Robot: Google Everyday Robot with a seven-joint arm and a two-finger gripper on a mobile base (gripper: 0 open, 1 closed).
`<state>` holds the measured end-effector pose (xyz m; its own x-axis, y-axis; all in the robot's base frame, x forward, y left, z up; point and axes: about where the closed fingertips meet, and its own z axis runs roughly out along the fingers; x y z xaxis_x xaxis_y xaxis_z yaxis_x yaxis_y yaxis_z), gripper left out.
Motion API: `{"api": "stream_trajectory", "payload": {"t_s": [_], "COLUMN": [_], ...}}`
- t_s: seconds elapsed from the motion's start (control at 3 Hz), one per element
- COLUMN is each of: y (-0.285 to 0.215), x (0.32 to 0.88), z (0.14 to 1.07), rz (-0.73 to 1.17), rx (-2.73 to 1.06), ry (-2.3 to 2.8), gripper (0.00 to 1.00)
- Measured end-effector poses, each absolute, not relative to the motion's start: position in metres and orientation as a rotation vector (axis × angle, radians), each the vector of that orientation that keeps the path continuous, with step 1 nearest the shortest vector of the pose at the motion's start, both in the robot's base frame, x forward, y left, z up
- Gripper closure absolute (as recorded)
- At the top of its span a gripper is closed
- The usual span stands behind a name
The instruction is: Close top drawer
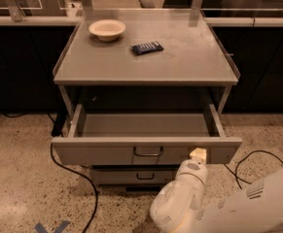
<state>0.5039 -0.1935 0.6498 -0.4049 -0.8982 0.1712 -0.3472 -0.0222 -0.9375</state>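
Grey top drawer (107, 152) stands open; jaws at its front's right side, spread unclear

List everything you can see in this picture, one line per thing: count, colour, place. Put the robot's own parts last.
grey metal cabinet top: one, grey, centre of the view
round cream bowl: one, cream, back left of the top
dark blue flat packet: one, dark blue, on the top, right of the bowl
wide grey metal top drawer: one, grey, pulled out, nothing seen inside
narrower grey lower drawer: one seen, grey, shut, beneath the top drawer
black cables: two, black, on the floor either side
speckled floor: beige, all around
white robot arm: one, white, lower right
gripper: one, cream, at the top drawer's front, right of its pull
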Motion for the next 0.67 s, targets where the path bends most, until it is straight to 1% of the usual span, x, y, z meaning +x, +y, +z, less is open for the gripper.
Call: {"api": "stream_trajectory", "payload": {"t_s": [0.33,0.67], "y": [-0.203,-0.202], "x": [0.516,0.529], "z": [0.651,0.65], "rz": [-1.48,-1.508], "rx": [-1.305,-1.321], "ry": [1.737,1.71], "gripper": [1.0,1.0]}}
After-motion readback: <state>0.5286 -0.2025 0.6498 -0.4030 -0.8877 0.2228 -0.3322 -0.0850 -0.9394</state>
